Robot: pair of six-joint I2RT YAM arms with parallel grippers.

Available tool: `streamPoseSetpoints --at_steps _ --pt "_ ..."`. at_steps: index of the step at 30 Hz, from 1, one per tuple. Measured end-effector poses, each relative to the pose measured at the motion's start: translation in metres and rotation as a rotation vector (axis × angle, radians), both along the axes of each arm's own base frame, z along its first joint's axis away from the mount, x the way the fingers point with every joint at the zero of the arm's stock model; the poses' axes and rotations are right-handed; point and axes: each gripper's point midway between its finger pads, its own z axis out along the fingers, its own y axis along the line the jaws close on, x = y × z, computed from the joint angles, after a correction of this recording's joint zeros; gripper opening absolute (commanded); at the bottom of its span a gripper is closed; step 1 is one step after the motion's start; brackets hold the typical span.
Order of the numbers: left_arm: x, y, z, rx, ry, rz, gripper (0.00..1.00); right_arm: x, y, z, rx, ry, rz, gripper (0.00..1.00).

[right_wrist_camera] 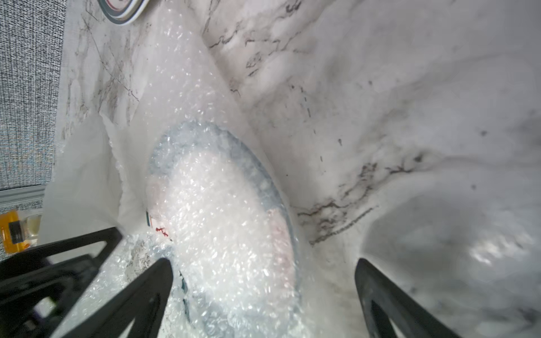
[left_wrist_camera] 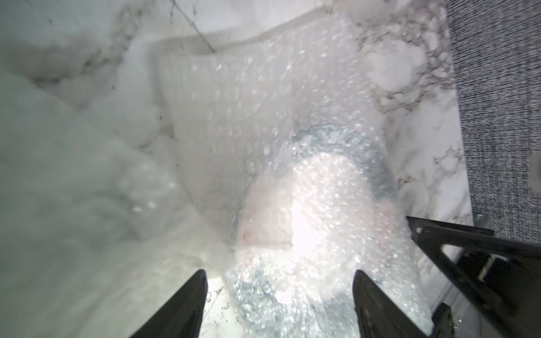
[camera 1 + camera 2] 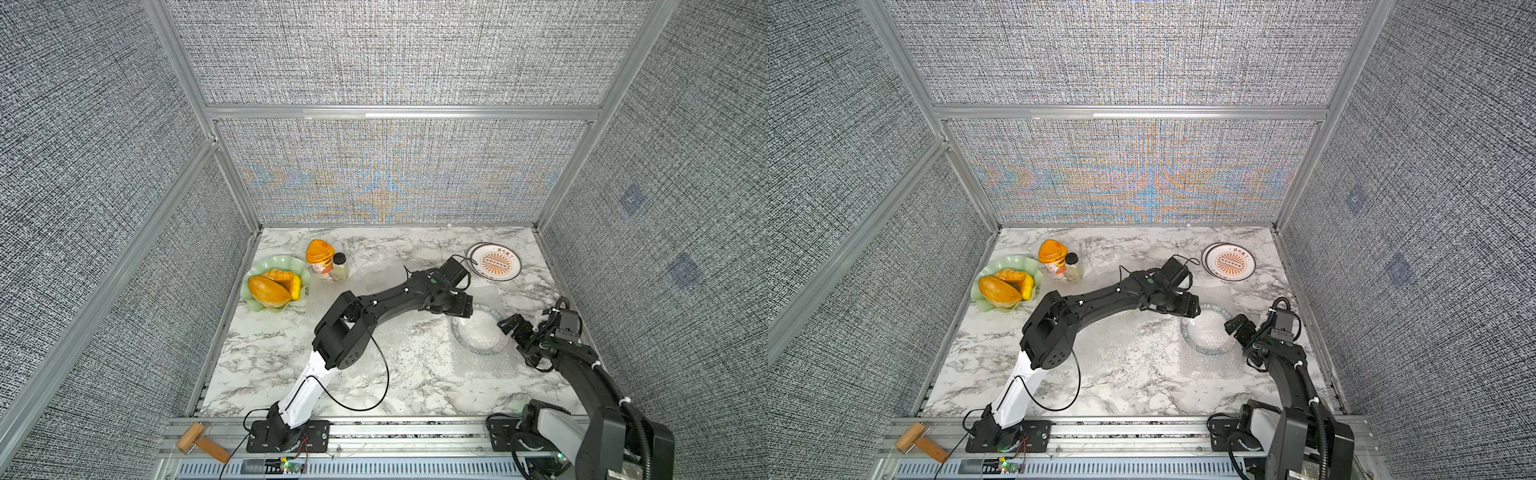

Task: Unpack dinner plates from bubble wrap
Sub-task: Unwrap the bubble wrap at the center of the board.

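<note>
Near the right side of the table lies a dinner plate [image 3: 478, 332] [image 3: 1207, 332] with a dark rim band, covered by bubble wrap [image 3: 469, 365] [image 2: 263, 102] [image 1: 181, 73]. My left gripper [image 3: 463, 308] [image 3: 1191, 308] [image 2: 281, 281] is open at the plate's far left edge, its jaws straddling the wrapped rim [image 2: 322, 190]. The right gripper [image 3: 509, 326] [image 3: 1235, 326] [image 1: 263, 272] is open at the plate's right edge, over the wrapped plate [image 1: 222, 219]. Two bare sunburst plates [image 3: 494, 262] [image 3: 1229, 262] are stacked at the back right.
A wavy pale green dish [image 3: 266, 266] with orange food sits at the back left, beside an orange-lidded cup [image 3: 320, 254] and a small jar [image 3: 340, 267]. A wooden roller [image 3: 199, 442] lies on the front rail. Grey walls close in three sides.
</note>
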Motion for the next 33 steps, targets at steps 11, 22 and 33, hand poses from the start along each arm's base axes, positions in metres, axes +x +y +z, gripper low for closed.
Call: streamPoseSetpoints --at_steps 11,22,33 --pt "-0.055 0.04 0.049 -0.012 -0.039 -0.095 0.74 0.004 -0.001 0.021 -0.061 -0.058 0.043 0.75" --pt "-0.109 0.019 -0.012 0.175 -0.034 -0.211 0.71 0.018 0.054 0.019 -0.047 -0.019 0.281 0.08" --pt "-0.081 0.013 -0.04 0.331 -0.101 -0.114 0.67 -0.003 0.092 -0.019 0.047 0.058 0.398 0.03"
